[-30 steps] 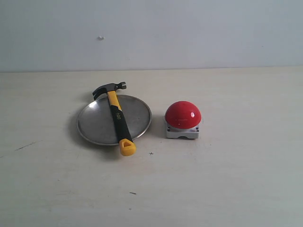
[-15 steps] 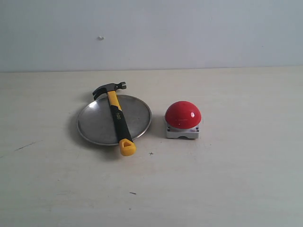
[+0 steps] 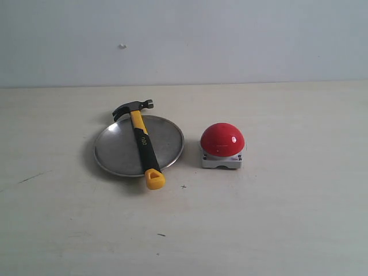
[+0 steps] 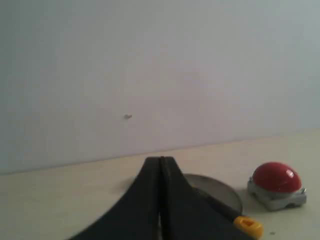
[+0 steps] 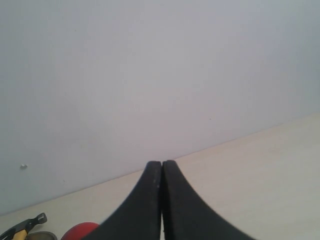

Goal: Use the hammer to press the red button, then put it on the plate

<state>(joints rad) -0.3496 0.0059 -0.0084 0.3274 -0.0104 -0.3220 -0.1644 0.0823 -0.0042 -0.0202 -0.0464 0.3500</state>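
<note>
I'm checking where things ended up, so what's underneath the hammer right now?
The plate: the hammer lies across it, handle spanning the dish, head and yellow end poking past the rim over the table. The strip of plate beneath the handle is hidden.

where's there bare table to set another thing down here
Bare table runs wide on the near side of the plate and red button, and also right of the button and left of the plate. It is crowded in the narrow gap between plate and button, and on the plate itself, which the hammer lies across.
</note>
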